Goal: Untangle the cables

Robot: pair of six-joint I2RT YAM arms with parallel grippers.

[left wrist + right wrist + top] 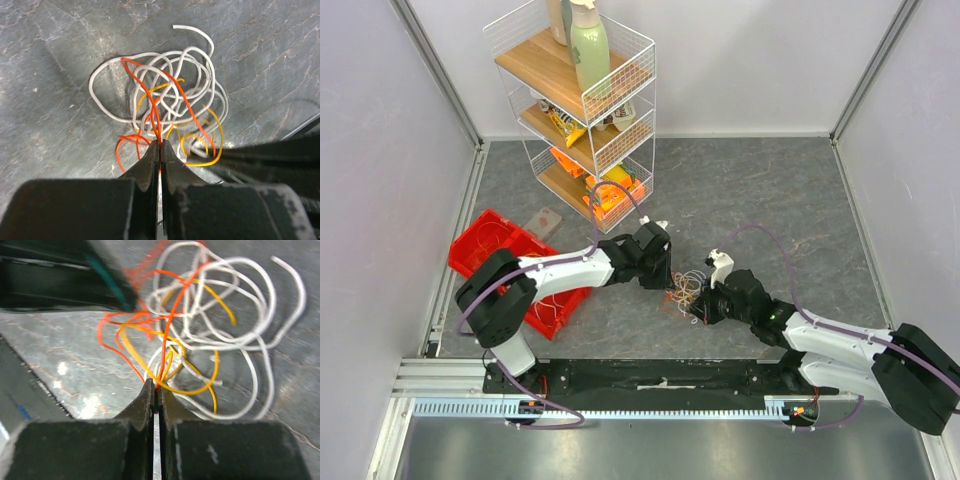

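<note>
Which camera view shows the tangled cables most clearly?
Left wrist view: the cables appear sharp and almost whole. The right wrist view is closer but partly blurred; the top view shows only a tiny clump.

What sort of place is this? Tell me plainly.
Probably a robot lab test cell: pale walls on aluminium frame posts enclose the grey stone-patterned table, with a white wire shelf rack of props and a red plastic crate.
</note>
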